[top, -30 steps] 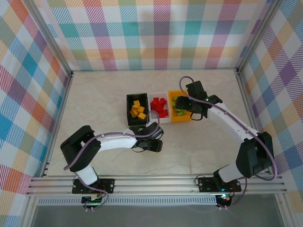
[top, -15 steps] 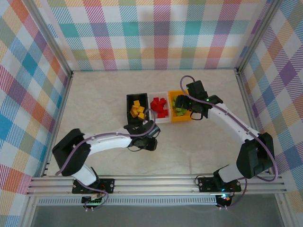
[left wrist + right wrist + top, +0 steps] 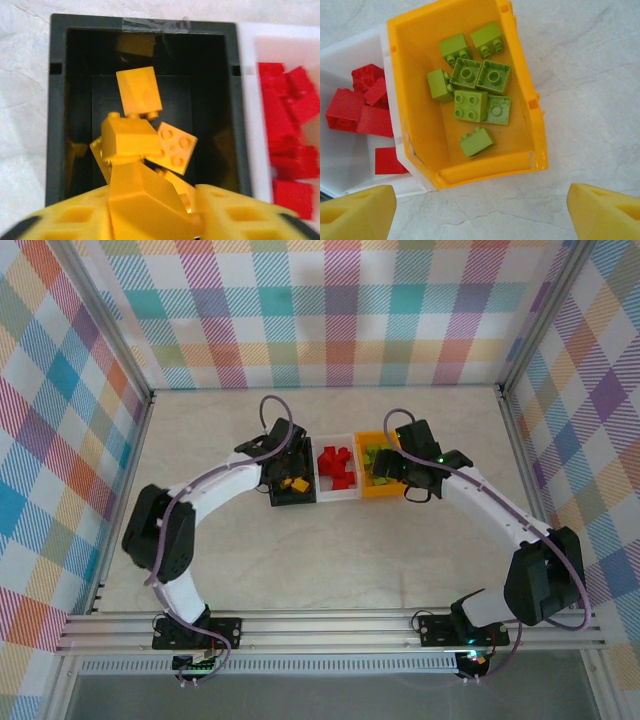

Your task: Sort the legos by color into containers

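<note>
Yellow-orange, small and studded, the plastic brick is being released by your left gripper, right above the open black plastic bin with the other yellow bricks straight below it, while the jaws of your right gripper stand wide apart by the orange-yellow bin.

black bin: yellow legos | white bin: red legos | orange-yellow bin: lime legos

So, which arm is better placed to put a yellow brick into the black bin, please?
Left: the left gripper is releasing a yellow brick right above the black bin; the right gripper is open by the orange bin.
</note>
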### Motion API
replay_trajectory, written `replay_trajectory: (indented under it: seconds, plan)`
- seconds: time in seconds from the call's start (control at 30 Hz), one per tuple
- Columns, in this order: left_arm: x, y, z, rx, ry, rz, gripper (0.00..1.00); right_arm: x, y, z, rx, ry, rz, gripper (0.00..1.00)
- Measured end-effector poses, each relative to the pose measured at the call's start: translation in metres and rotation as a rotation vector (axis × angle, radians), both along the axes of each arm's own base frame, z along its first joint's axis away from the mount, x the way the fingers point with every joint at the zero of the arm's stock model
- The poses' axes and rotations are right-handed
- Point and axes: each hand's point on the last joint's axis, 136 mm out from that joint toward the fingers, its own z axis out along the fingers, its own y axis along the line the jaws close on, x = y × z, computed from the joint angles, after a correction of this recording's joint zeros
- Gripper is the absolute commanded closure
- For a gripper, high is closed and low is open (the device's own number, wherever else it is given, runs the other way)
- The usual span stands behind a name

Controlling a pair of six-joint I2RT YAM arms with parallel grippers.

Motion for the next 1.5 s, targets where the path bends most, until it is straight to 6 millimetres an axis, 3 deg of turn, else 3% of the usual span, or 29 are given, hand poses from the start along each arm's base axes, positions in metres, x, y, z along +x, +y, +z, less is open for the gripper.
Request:
replay_trajectory:
  seconds: [0.13, 0.17, 0.27, 0.33, 0.47, 0.53, 0.6, 0.67, 0.87, 0.93, 1.03, 1.13, 1.2, 1.33, 1.5]
  plan:
    - [0.008, -0.004, -0.005, 0.011, 0.009, -0.008, 0.13, -0.005, -0.004, 0.002, 0.001, -0.009, -0.008, 0.06]
    - [0.01, -0.005, 0.0, 0.002, -0.004, -0.007, 0.0, -0.006, -0.005, 0.003, 0.002, -0.014, -0.011, 0.06]
    - [0.008, -0.004, 0.034, -0.04, -0.071, -0.004, 0.0, -0.009, -0.007, 0.011, 0.016, -0.036, -0.021, 0.05]
    - [0.002, 0.001, 0.07, -0.087, -0.159, 0.0, 0.0, -0.011, -0.008, 0.016, 0.025, -0.057, -0.023, 0.05]
    - [-0.023, 0.03, 0.137, -0.144, -0.371, 0.041, 0.0, -0.017, -0.016, 0.021, 0.051, -0.132, -0.047, 0.0]
    - [-0.035, 0.051, 0.158, -0.133, -0.479, 0.081, 0.0, -0.023, -0.023, 0.019, 0.065, -0.172, -0.082, 0.0]
    - [-0.038, 0.07, 0.161, -0.085, -0.535, 0.123, 0.0, -0.027, -0.031, 0.014, 0.072, -0.196, -0.125, 0.0]
    - [-0.035, 0.087, 0.154, -0.006, -0.559, 0.152, 0.0, -0.029, -0.039, 0.01, 0.071, -0.21, -0.173, 0.0]
    - [-0.004, 0.153, 0.098, 0.252, -0.472, 0.289, 0.0, -0.026, -0.063, 0.012, 0.034, -0.252, -0.323, 0.0]
    - [0.005, 0.181, 0.068, 0.321, -0.412, 0.337, 0.0, -0.026, -0.068, 0.013, 0.019, -0.264, -0.347, 0.0]
    - [0.003, 0.207, 0.018, 0.408, -0.312, 0.354, 0.0, -0.025, -0.072, 0.014, -0.001, -0.275, -0.362, 0.0]
    - [-0.012, 0.22, -0.023, 0.448, -0.246, 0.336, 0.0, -0.024, -0.073, 0.015, -0.02, -0.283, -0.353, 0.0]
    - [-0.019, 0.223, -0.037, 0.45, -0.244, 0.323, 0.0, -0.022, -0.072, 0.013, -0.03, -0.297, -0.333, 0.0]
    - [-0.016, 0.232, -0.043, 0.393, -0.293, 0.33, 0.0, -0.021, -0.07, -0.001, -0.061, -0.32, -0.279, 0.0]
    - [-0.023, 0.221, -0.053, 0.296, -0.414, 0.255, 0.0, -0.022, -0.072, -0.012, -0.085, -0.371, -0.22, 0.0]
